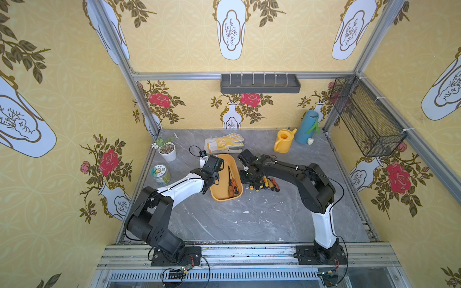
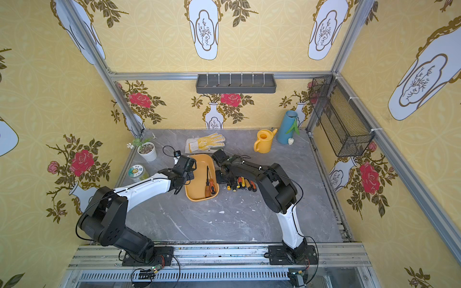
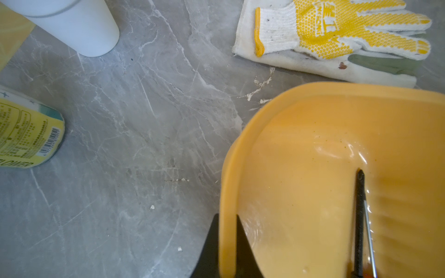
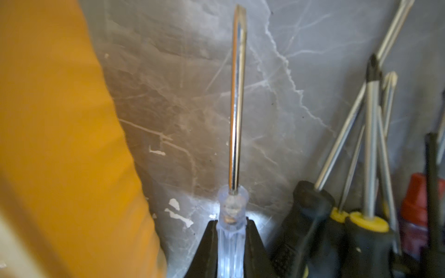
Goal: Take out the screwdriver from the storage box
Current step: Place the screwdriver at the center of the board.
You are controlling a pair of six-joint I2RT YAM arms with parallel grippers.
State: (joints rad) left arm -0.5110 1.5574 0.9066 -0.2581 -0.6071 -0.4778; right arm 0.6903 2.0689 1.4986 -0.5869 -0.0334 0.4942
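The yellow-orange storage box [image 1: 222,193] [image 2: 198,190] lies mid-table. Two screwdrivers [image 1: 231,180] [image 3: 360,216] lie inside it, a black-shafted one and an orange-handled one. My left gripper [image 3: 227,216] [image 1: 208,185] is shut on the box's left rim, one finger inside and one outside. Just right of the box wall [image 4: 60,144], over the marble, my right gripper [image 4: 231,222] is opening around the clear handle of a screwdriver [image 4: 237,108] whose chrome flat blade points away from the jaws. In both top views the right arm hides this screwdriver.
Several screwdrivers [image 1: 264,183] [image 4: 370,144] lie side by side right of the box, close to the clear-handled one. Also here are work gloves [image 1: 224,144], a yellow watering can [image 1: 283,141], a blue vase [image 1: 306,127], a white plant pot [image 1: 167,150], a tin [image 1: 161,174], a grey wall tray [image 1: 259,83] and a mesh basket [image 1: 366,114].
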